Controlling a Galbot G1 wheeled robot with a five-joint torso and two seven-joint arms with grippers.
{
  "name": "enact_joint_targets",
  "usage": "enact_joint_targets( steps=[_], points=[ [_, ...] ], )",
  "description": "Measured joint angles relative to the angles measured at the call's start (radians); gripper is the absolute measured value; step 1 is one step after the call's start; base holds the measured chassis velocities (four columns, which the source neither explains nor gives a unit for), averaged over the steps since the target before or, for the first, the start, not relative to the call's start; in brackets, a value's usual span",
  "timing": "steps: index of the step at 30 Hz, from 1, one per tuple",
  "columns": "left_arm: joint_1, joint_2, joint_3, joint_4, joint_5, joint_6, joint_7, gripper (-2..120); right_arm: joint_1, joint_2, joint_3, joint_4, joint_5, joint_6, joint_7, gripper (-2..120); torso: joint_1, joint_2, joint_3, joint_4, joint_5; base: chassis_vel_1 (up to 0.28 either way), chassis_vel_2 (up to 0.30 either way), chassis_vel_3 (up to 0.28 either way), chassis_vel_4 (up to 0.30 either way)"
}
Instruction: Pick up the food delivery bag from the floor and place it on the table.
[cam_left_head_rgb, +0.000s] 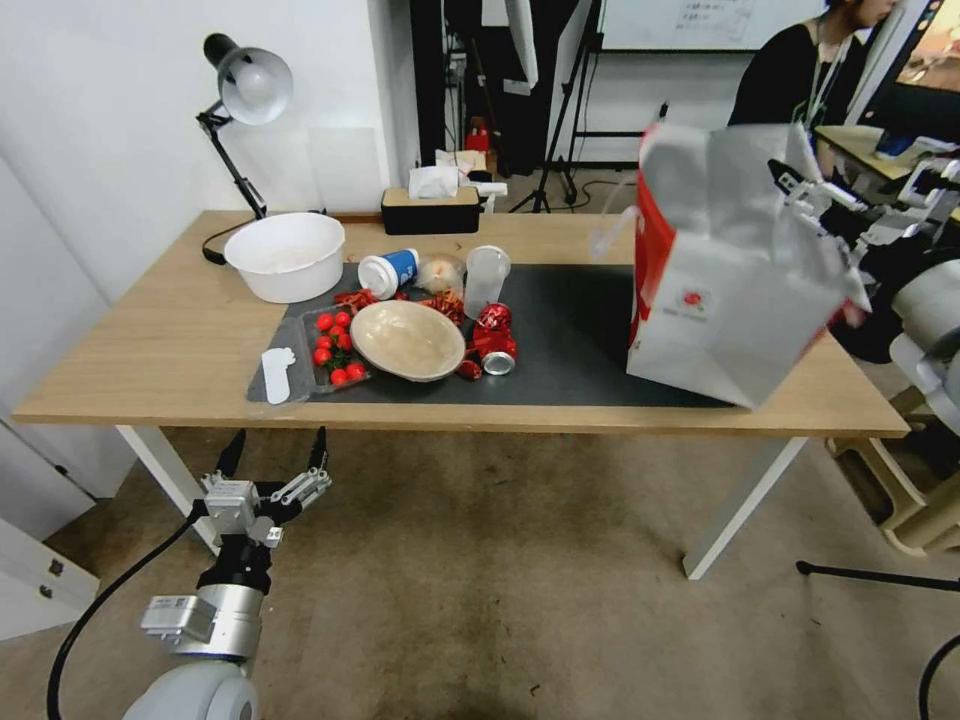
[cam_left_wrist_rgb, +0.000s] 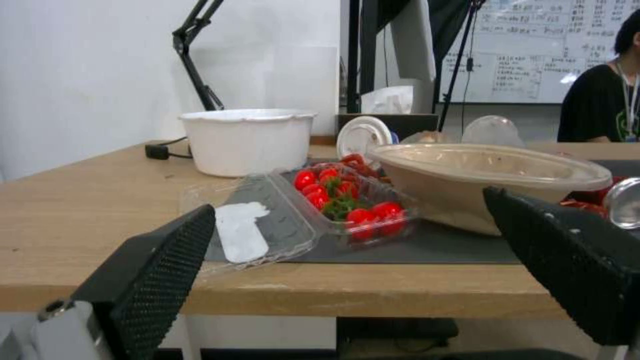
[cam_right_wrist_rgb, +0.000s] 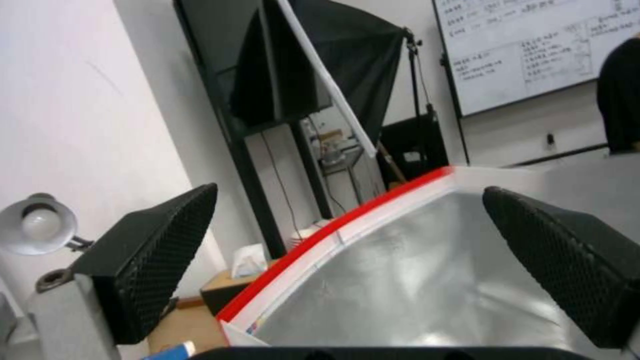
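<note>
Floor (cam_left_head_rgb: 500, 560) is brown-grey with darker stains and runs under and in front of the table (cam_left_head_rgb: 150, 340). That table is big, made of light wood, with white legs and a dark grey mat (cam_left_head_rgb: 570, 330) on top.

On the right end of the table sits the food delivery bag (cam_left_head_rgb: 730, 300). It is a big white bag with red edges and a small round red logo. Its bottom rests on the mat and the wood near the front edge, and it leans toward the robot's right. From the right wrist view you can see its shiny silver lining (cam_right_wrist_rgb: 413, 280) and its red rim.

Next to the top of the bag, on its right side, is the right gripper (cam_left_head_rgb: 800, 190). In the right wrist view its two black fingers (cam_right_wrist_rgb: 153, 260) are spread wide apart over the open bag, holding nothing.

Down low in front of the table's left end hangs the left gripper (cam_left_head_rgb: 275, 462). Its fingers are spread apart too and hold nothing.

On the left part of the table are a white bowl (cam_left_head_rgb: 287, 255), a tan bowl (cam_left_head_rgb: 407, 340), a clear box of little tomatoes (cam_left_head_rgb: 335, 348) and a black desk lamp (cam_left_head_rgb: 240, 100).
</note>
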Motion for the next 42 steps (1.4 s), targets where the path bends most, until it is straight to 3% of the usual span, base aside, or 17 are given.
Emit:
enact_joint_targets(
  steps=[10, 13, 14, 15, 17, 22, 31, 34, 42],
  points=[
    [-0.002, 0.0, 0.002, 0.0, 0.001, 0.0, 0.002, 100, -0.057, -0.008, 0.041, 0.029, -0.014, 0.064, -0.132, 100, 0.0, 0.0, 0.0, 0.0, -0.0001, 0.0, 0.0, 0.0, 0.0],
    [0.002, 0.001, 0.002, 0.0, 0.001, -0.002, 0.002, 100, -0.142, 0.008, 0.071, 0.072, -0.016, 0.113, -0.303, 100, 0.0, 0.0, 0.0, -0.0001, 0.0, 0.0, 0.0, 0.0, 0.0],
    [0.002, 0.001, 0.002, 0.0, 0.001, -0.002, 0.002, 100, -0.142, 0.008, 0.071, 0.072, -0.016, 0.113, -0.303, 100, 0.0, 0.0, 0.0, -0.0001, 0.0, 0.0, 0.0, 0.0, 0.0],
    [0.003, 0.001, 0.001, -0.003, 0.001, -0.002, 0.002, 100, -0.186, 0.018, 0.077, 0.1, -0.024, 0.134, -0.422, 100, 0.0, 0.0, 0.0, -0.0002, 0.0, 0.0, 0.0, 0.0, 0.0],
    [0.004, 0.001, -0.001, -0.005, 0.001, -0.002, 0.002, 100, -0.231, 0.031, 0.063, 0.133, -0.085, 0.16, -0.532, 100, 0.0, 0.0, 0.0, 0.0, -0.0001, 0.0, 0.0, 0.0, 0.0],
    [0.005, 0.001, -0.003, -0.006, -0.001, -0.003, 0.002, 100, -0.282, 0.052, 0.04, 0.147, -0.236, 0.175, -0.585, 100, 0.0, 0.0, 0.0, 0.0001, 0.0, 0.0, 0.0, 0.0, 0.0],
    [0.006, 0.001, -0.004, -0.007, -0.003, -0.004, 0.0, 100, -0.411, 0.118, 0.033, 0.196, -0.478, 0.193, -0.543, 100, 0.0, 0.0, 0.0, 0.0, 0.0, 0.0, 0.0, 0.0, 0.0],
    [0.006, 0.001, -0.005, -0.007, -0.003, -0.004, -0.001, 100, -0.504, 0.208, 0.026, 0.245, -0.642, 0.231, -0.45, 100, 0.0, 0.0, 0.0, 0.0, -0.0001, 0.0, 0.0, 0.0, 0.0],
    [0.004, 0.001, -0.002, -0.003, -0.002, -0.003, -0.001, 100, -0.639, 0.351, 0.002, 0.262, -0.862, 0.301, -0.287, 100, 0.0, 0.0, 0.0, -0.0002, -0.0001, 0.0, 0.0, 0.0, 0.0]
  ],
)
